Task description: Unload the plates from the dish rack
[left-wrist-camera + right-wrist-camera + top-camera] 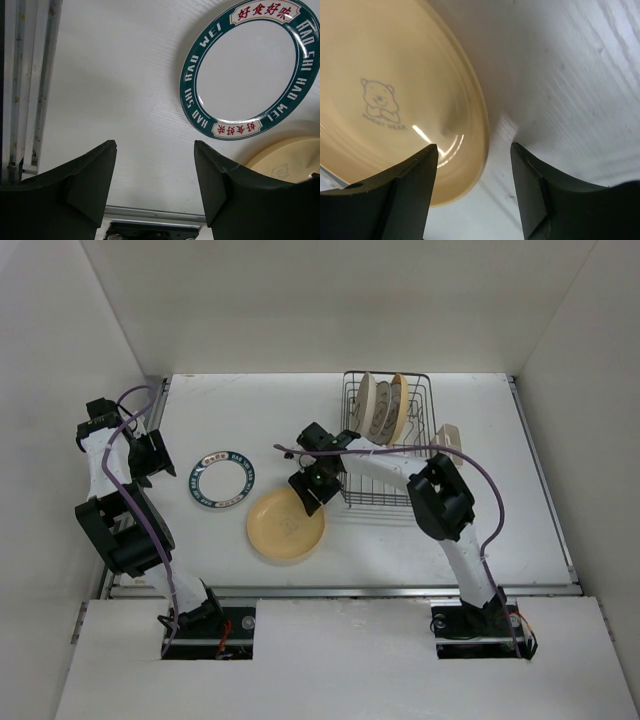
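Observation:
The dish rack (388, 455), dark wire, stands at the back right with three plates (383, 407) upright in its slots. Two plates lie flat on the table: a white one with a teal lettered rim (223, 480) (245, 70) and a yellow-orange one with a bear motif (286, 525) (395, 75) (290, 160). My right gripper (309, 491) (474, 150) hangs open just over the yellow plate's rim, nothing between its fingers. My left gripper (158, 460) (155, 145) is open and empty over bare table, left of the teal-rimmed plate.
A small beige cutlery holder (449, 435) hangs on the rack's right side. A metal rail (20, 100) runs along the table's left edge, close to my left gripper. White walls enclose the table on three sides.

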Controlling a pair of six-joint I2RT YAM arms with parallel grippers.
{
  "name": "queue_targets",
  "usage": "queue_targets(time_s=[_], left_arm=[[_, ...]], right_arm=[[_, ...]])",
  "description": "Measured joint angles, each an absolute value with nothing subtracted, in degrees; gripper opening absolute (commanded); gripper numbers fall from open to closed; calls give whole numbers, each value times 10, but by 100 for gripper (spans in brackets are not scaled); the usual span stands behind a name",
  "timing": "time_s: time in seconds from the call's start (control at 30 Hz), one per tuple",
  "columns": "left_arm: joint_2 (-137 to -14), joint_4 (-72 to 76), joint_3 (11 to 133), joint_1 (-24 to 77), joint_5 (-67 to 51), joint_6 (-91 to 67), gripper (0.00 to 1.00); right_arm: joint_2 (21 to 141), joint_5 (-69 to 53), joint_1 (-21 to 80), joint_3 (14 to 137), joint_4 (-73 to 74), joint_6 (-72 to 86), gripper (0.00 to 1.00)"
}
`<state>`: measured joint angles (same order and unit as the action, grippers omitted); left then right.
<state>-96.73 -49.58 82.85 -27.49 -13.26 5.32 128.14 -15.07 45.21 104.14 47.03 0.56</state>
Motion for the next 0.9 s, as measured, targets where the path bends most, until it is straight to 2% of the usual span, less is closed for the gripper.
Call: queue_targets(time_s=[0.3,0.5,0.6,0.7,0.8,0.9], left_arm=[[-967,-496,828,-275,-133,55,60],[-967,-496,828,-275,-133,56,60],[-967,-496,828,-275,-132,58,60],[-967,-496,828,-275,-132,59,60],[-967,-496,828,-275,-132,60,60],[-966,-496,828,-275,-132,60,60]], right_arm=[[1256,-151,452,1017,474,2,67],[1248,-181,452,1100,488,18,71],[1205,-194,448,1140,458,48,76],[1129,-194,438,1143,409,90,76],[1065,-136,413,1151,373,137,76],[1028,-7,369,1154,353,207,75]])
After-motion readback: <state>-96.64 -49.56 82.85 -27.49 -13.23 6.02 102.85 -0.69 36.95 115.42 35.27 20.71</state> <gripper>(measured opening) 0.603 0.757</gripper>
